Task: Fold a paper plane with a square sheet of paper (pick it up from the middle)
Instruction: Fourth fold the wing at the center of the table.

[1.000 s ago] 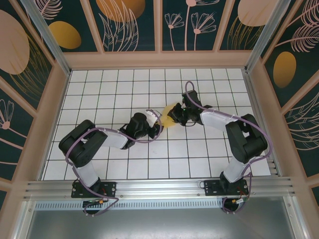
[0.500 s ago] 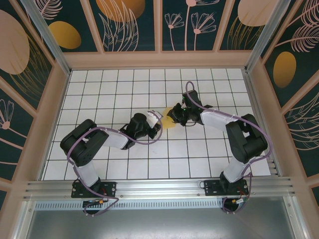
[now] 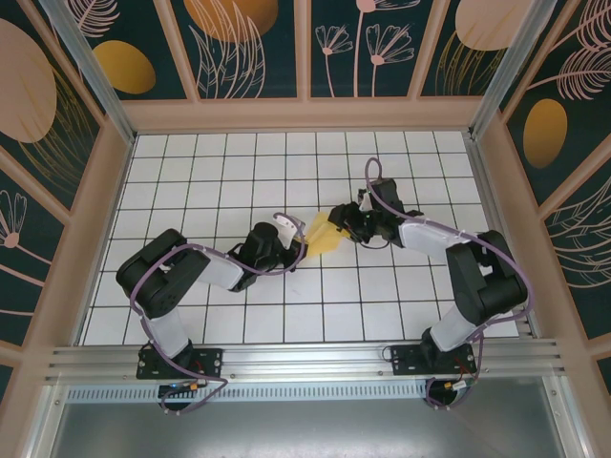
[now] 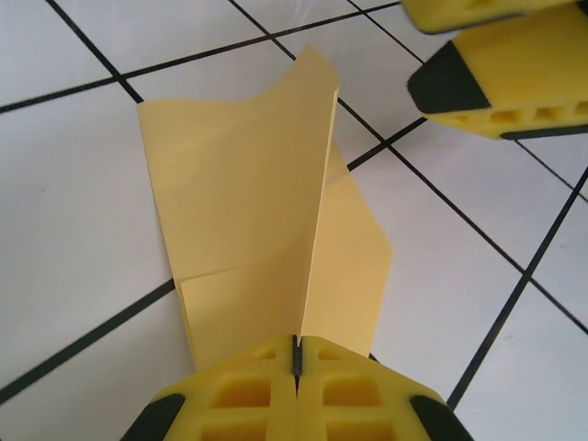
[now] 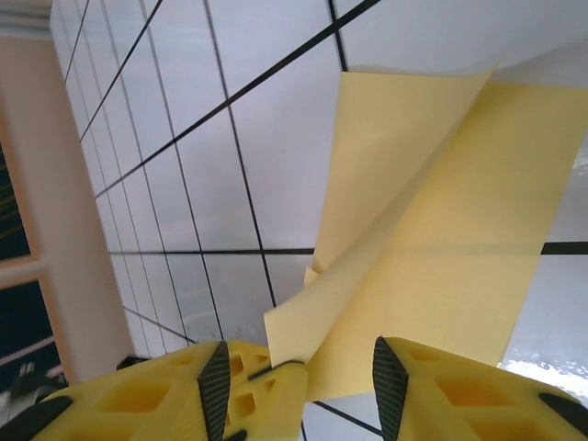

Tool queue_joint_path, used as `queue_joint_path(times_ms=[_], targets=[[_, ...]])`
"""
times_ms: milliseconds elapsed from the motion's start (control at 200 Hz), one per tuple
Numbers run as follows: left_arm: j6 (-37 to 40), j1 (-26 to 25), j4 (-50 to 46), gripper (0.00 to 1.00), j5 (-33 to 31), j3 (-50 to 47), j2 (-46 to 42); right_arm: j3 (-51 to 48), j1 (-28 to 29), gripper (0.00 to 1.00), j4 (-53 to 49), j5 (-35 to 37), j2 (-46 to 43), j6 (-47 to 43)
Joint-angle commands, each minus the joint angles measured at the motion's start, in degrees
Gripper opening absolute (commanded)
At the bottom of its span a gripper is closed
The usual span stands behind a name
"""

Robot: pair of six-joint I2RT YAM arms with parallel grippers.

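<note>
Since a second ago the left gripper (image 4: 296, 356) has closed on the sheet of paper (image 4: 248, 184). The right gripper (image 5: 299, 381) has let go and backed off toward 3 o'clock, its arm swinging out with it.

Nearest the bases, the left arm reaches in from 7 o'clock across the tiled floor (image 3: 191, 181). Its yellow fingers are pressed together, pinching the near end of a raised centre crease. From that pinch the pale-yellow sheet fans away in two panels. The wider one, at 11 o'clock, carries a short cross-crease, and the narrower one is at 1 o'clock. Both have angled edges and lie low over the white tiles and a black grid line.

Seen from above, the sheet sits close to the middle of the floor, just at the left gripper's 2 o'clock. Farther on, at the sheet's 2 o'clock, the right gripper stands spread, and the sheet's far corner points past its fingers. From the left wrist its fingertips look just clear of the paper.
</note>
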Motion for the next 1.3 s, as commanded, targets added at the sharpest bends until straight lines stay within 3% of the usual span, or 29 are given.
queue_joint_path(times_ms=[0, 220, 395, 1076, 1291], targets=[[-10.91, -0.31, 3.71, 0.01, 0.71, -1.32, 0.51, -2.54, -0.19, 0.48, 4.1, -2.38, -1.85, -6.56], [-25.7, -0.31, 7.45, 0.03, 3.44, -2.12, 2.15, -4.29, 0.26, 0.48, 5.53, -4.75, 0.77, -7.92], [-33.05, -0.34, 13.21, 0.03, 3.98, -3.92, 3.46, -3.08, 1.43, 0.47, 6.31, -6.56, 3.8, -8.41], [-38.8, -0.29, 12.88, 0.06, 3.88, -4.32, 5.08, 3.08, 3.95, 0.46, 3.77, -6.28, 12.71, -10.55], [-39.28, -0.23, 12.91, 0.08, 4.72, -4.26, 5.44, 4.45, 4.42, 0.46, 0.7, -3.21, 14.47, -11.4]])
